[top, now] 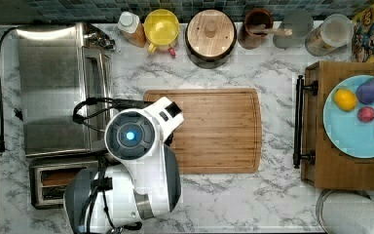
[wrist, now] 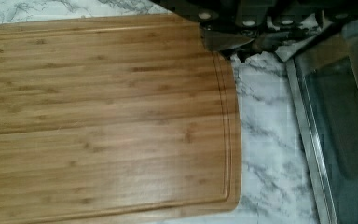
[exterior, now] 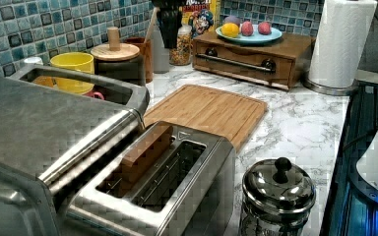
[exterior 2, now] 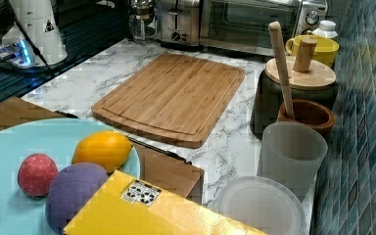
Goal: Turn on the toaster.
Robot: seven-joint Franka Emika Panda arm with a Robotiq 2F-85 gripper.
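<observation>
Marble-patterned desk (top: 253, 195) carries every item.

Top view: the toaster (top: 53, 180) sits at the top view's lower left, just beside the toaster oven (top: 58, 87); the arm's wrist hangs over the left edge of the cutting board (top: 214, 129). A blue plate (top: 341, 136) holds four pieces of fruit.

Left view: the toaster (exterior: 167, 182) shows both slots; a brown slice appears to sit in the slot nearer the oven. A yellow mug (exterior: 72, 66) stands behind the oven; its contents cannot be told.

Right view: the toaster's (exterior 2: 177, 22) end panel faces the board, with a lever and two knobs. A wooden cup (exterior 2: 307, 116) holds a wooden stick.

Wrist view: the claw (wrist: 242, 44) hovers at the board's edge; its fingers are together.

Procedure, as judged: bring the claw over the lever, then press straight down, avoiding the knobs.
</observation>
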